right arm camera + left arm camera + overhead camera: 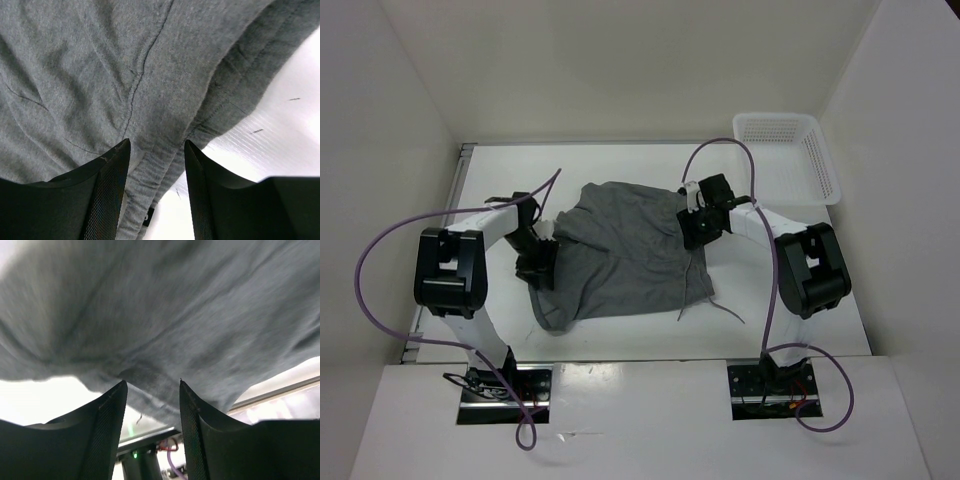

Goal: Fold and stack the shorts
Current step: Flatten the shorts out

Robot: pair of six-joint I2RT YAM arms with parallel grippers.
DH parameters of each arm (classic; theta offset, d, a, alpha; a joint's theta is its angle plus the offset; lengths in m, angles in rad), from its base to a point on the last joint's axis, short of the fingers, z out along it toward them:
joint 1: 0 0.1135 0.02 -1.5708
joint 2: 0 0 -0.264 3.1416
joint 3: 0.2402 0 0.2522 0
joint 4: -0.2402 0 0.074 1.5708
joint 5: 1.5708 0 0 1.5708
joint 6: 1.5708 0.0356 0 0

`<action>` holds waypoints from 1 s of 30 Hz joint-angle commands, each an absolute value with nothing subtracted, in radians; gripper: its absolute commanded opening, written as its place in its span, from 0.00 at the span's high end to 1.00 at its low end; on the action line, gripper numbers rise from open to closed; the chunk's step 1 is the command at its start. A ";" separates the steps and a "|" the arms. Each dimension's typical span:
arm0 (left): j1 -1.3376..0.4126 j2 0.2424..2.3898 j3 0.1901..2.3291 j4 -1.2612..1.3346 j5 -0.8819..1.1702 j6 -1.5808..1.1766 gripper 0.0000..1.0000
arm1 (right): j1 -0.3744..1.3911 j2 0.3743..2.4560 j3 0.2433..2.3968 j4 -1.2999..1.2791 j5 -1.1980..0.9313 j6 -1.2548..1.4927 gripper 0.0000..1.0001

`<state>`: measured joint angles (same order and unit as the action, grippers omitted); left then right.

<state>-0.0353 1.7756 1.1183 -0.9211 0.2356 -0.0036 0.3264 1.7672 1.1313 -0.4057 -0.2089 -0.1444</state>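
Observation:
The grey shorts (620, 250) lie loosely spread on the white table, with the thin drawstring (686, 288) trailing off their near right side. My left gripper (535, 268) is at the shorts' left edge. In the left wrist view its jaws (152, 382) stand apart, with the grey fabric (165, 315) just past the tips and nothing pinched. My right gripper (698, 232) is at the shorts' right edge. In the right wrist view its jaws (156, 141) stand apart over the waistband (165, 165) of the shorts (100, 65).
A white perforated basket (790, 150) stands at the back right corner. White walls close in the table on the left, back and right. Purple cables loop from both arms. The arm bases sit at the near edge.

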 commanded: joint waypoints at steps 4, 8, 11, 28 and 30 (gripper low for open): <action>-0.031 1.825 1.166 -0.910 0.289 0.000 0.46 | 0.322 1.795 1.163 -0.371 -0.259 -0.179 0.47; -0.031 1.845 1.111 -0.890 0.261 0.000 0.46 | 0.322 1.795 1.163 -0.382 -0.279 -0.190 0.48; -0.031 1.836 1.111 -0.890 0.236 0.000 0.46 | 0.322 1.776 1.143 -0.391 -0.302 -0.209 0.48; -0.031 1.838 1.141 -0.877 0.302 0.000 1.00 | 0.322 1.740 1.124 -0.391 -0.278 -0.218 0.98; -0.031 1.784 1.184 -0.877 0.269 0.000 1.00 | 0.322 1.729 1.134 -0.391 -0.278 -0.227 0.99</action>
